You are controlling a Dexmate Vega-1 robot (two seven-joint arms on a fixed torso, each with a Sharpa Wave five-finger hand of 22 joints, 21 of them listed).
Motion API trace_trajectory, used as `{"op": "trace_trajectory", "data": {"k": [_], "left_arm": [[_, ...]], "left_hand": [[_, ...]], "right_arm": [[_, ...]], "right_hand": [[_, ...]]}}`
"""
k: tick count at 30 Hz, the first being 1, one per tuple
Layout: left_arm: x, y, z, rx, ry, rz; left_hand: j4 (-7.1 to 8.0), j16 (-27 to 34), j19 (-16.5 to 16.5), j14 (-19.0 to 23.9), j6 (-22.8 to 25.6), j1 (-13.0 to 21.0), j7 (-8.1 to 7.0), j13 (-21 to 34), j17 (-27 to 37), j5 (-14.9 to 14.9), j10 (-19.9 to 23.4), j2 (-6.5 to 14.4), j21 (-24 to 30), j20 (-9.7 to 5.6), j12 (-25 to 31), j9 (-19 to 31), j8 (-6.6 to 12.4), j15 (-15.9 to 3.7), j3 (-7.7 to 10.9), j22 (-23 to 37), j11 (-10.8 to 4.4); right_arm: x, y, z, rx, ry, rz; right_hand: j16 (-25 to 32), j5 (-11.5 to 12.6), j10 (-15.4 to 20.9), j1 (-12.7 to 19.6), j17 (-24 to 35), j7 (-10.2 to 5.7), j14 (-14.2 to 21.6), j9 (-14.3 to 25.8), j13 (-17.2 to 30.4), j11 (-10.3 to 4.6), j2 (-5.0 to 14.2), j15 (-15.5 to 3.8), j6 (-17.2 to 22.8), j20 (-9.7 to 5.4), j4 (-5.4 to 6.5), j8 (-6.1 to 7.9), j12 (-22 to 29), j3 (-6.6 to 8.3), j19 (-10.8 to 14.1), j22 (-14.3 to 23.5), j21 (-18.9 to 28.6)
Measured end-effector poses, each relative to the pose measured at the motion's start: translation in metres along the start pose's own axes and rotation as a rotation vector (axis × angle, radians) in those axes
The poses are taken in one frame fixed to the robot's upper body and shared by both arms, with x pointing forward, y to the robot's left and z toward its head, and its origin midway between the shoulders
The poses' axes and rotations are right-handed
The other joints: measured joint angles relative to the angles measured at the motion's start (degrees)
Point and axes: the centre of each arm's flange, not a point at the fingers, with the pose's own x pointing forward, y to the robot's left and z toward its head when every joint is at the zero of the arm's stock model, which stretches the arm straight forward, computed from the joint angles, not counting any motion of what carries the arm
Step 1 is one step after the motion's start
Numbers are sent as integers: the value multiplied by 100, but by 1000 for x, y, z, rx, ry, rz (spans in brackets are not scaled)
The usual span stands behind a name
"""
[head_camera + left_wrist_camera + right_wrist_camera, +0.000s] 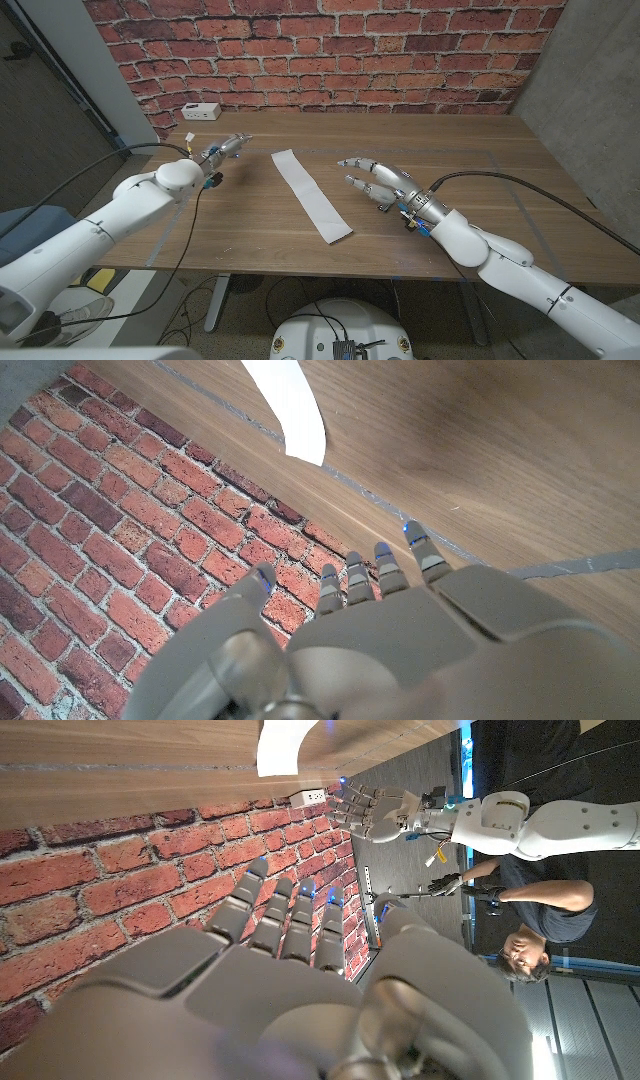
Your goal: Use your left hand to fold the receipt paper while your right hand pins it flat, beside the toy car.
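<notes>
receipt: a long white strip [311, 193] lying flat and unfolded on the table, set at a slant; it sits between the two hands, apart from both. Its far end is nearer the left hand, its near end nearer the right hand. One end also shows in the left wrist view [290, 405] and in the right wrist view [283, 745].
left hand: [224, 149] held at the receipt's left, level with its far end, fingers stretched out and apart, holding nothing. Its palm and fingertips show in the left wrist view [380, 630]; it also shows across the table in the right wrist view [372, 810].
right hand: [375, 180] held at the receipt's right, about level with its middle, fingers apart and pointing toward the strip without touching it; it holds nothing. Its palm shows in the right wrist view [290, 980].
table: wooden top [450, 160]; thin tape lines run across it near the hands.
box: small and white [201, 111], at the table's far edge beyond the left hand, against the brick wall [330, 50].
person: seated in dark clothes [530, 910], seen past the left hand in the right wrist view.
</notes>
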Motion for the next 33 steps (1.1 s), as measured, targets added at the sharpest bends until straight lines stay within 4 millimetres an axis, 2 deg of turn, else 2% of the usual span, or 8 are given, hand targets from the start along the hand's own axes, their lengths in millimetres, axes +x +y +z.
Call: {"op": "trace_trajectory", "data": {"k": [4,7,13,15,17,24,31,33], "left_arm": [[0,0,-2,13,13,-6],[3,5,3,47,15,-7],[7,9,6,88,30,-7],[8,10,7,98,36,-5],[9,11,6,113,48,-4],[15,16,12,180,91,-6],[23,18,20,225,110,-13],[26,19,22,250,124,-18]], "left_hand": [[0,0,0,22,0,0,0,0,0,0,0,0,0,0,0,0,0,-22,0,0,0],[-22,0,22,31,30,2,-30,0,-1,-3,8,-2,0,-25,-23,0,-1,-31,24,0,-8],[-231,-44,147,143,30,214,-30,0,-16,-44,67,-57,0,-645,-65,0,-20,-249,115,0,-15],[-304,-44,197,196,30,266,-30,0,-15,-44,103,-68,0,-735,-65,0,-20,-301,138,0,-41],[-400,-44,215,257,30,381,-30,-1,-41,-44,161,-93,0,-747,-65,0,-20,-362,154,0,-53],[-726,-44,358,410,127,604,-43,0,-43,-65,277,-167,0,-605,-65,0,-19,-470,190,-14,-133],[-849,-44,356,410,215,725,-50,-1,-43,-85,362,-228,-40,-602,-65,0,-19,-471,176,-14,-156],[-854,-44,367,435,215,724,-50,-1,-38,-85,369,-228,-66,-550,-65,0,-19,-495,170,-14,-164]], "right_arm": [[0,3,2,4,-4,5],[0,10,9,-41,-45,34],[1,15,14,-57,-70,53],[1,18,16,-63,-81,63],[1,21,17,-67,-91,77],[1,32,20,-75,-112,113],[0,42,21,-88,-123,147],[0,47,20,-89,-124,161]], "right_hand": [[0,0,21,30,0,12,26,0,0,-21,30,-27,50,-32,10,0,0,12,32,0,0],[0,0,25,44,0,20,31,0,0,-16,16,-31,103,-32,-8,0,0,30,32,0,0],[0,0,82,75,19,-10,31,0,0,-19,30,-31,133,-1,-6,0,0,45,62,-1,0],[0,0,94,75,27,3,61,0,0,-32,30,-61,164,-22,-13,0,0,83,84,-1,0],[0,0,113,75,27,11,61,0,0,-51,30,-62,173,-32,-13,0,0,83,93,-1,0],[0,0,113,128,26,-10,61,0,0,-51,39,-61,195,-32,-37,-40,0,107,93,-1,0],[0,-22,123,181,54,-12,61,0,0,-40,30,-61,339,-32,-31,-41,-28,148,93,-1,0],[0,-22,125,181,54,-1,61,0,22,-43,30,-61,372,-37,-37,-41,-28,155,98,-1,0]]}}
